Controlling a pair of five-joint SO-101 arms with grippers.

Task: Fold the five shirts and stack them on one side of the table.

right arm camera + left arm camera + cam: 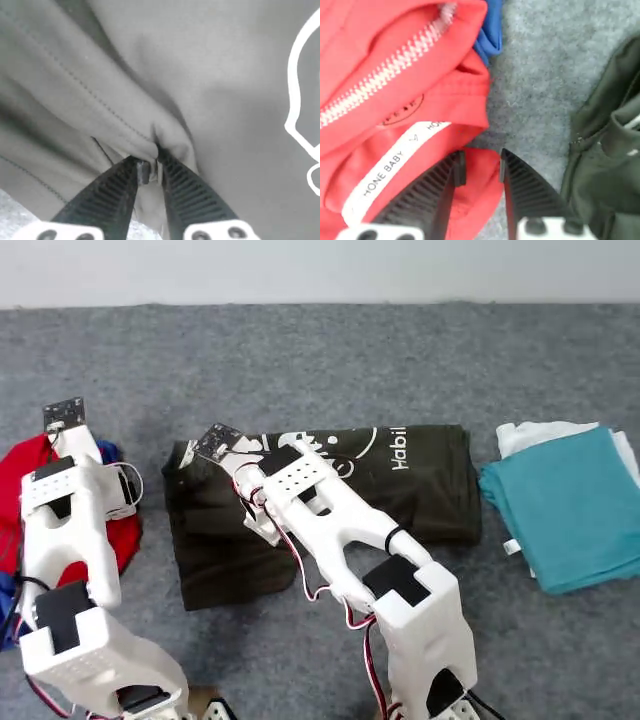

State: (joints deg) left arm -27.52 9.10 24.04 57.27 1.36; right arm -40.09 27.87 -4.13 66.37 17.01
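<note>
Currently, the grey table (pixel 320 360) carries three groups of cloth. The dark shirt (pixel 420 490) lies at the centre, partly folded, with one flap spread toward the arm bases. On one side a teal shirt (pixel 565 510) rests folded on a white shirt (pixel 530 435); this pair is judged to be the stack in progress. On the opposite side lies a crumpled red shirt (pixel 395 75) with a blue shirt (pixel 492 30) showing from under it.

The right gripper (pixel 150 167) is clamped on a small ridge of the dark shirt, at the end nearest the red shirt. The left gripper (pixel 477 167) hangs over the edge of the red shirt with its jaws slightly parted and nothing between them.

Step in hand, as judged: fold the dark shirt.

1. Raise the pinched edge only enough to clear the cloth beneath. A high lift is likely to drag the whole shirt across the table.
2. Carry the edge straight across toward the far end of the shirt, so the crease forms square to the long sides.
3. Lower the edge until it lies flat and its borders match those beneath, then release.
4. Keep the left gripper clear of the fold path. The pinch is small and may slip under a sideways pull.
</note>
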